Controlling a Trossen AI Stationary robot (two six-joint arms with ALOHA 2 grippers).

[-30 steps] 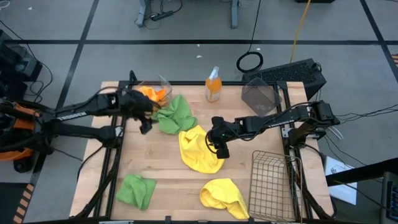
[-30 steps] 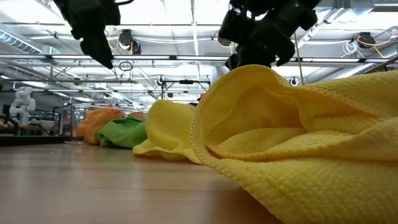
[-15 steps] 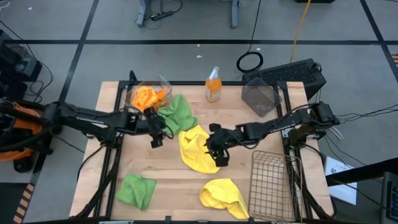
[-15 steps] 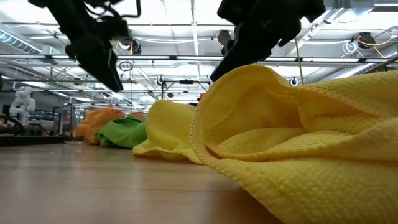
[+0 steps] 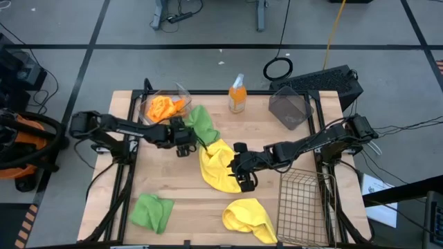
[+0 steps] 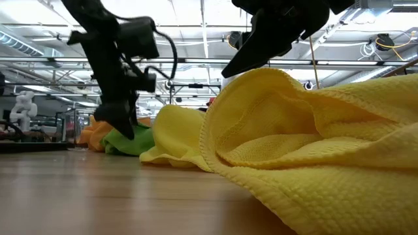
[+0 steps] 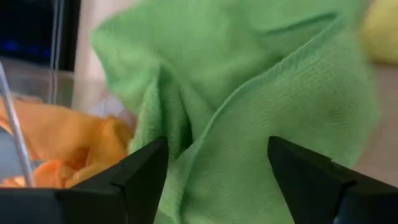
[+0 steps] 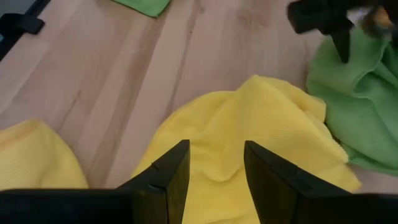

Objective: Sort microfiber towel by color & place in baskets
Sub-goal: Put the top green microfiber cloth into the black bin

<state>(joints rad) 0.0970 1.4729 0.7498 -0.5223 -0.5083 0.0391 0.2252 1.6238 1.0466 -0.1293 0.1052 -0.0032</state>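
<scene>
— Why are your left fingers [image 5: 184, 143] down at that green towel [image 5: 201, 125] by the clear basket [image 5: 165, 105]?

— Because the orange cloths [image 5: 163, 106] already sit in that basket, and the green one lies slumped against its side, touching the yellow towel [image 5: 219, 166] next to it. I hold my left fingers spread with the green folds right between them, nothing gripped yet, so I can pinch a raised ridge rather than scrape the tabletop [image 5: 187, 200].

— And the right?

— My right fingers [image 5: 242, 178] hang parted over the middle yellow towel, empty, straddling a hump in the cloth. I judge that hump the easiest place to close on.

— Where does the rest lie?

— A second green towel [image 5: 152, 211] sits near the front left corner, a second yellow one [image 5: 250, 218] just beside the wire mesh basket [image 5: 303, 204]. The dark basket [image 5: 291, 109] stands at the back right, near the spray bottle [image 5: 237, 94]. I'd guess yellow goes to the mesh, being nearest.
</scene>
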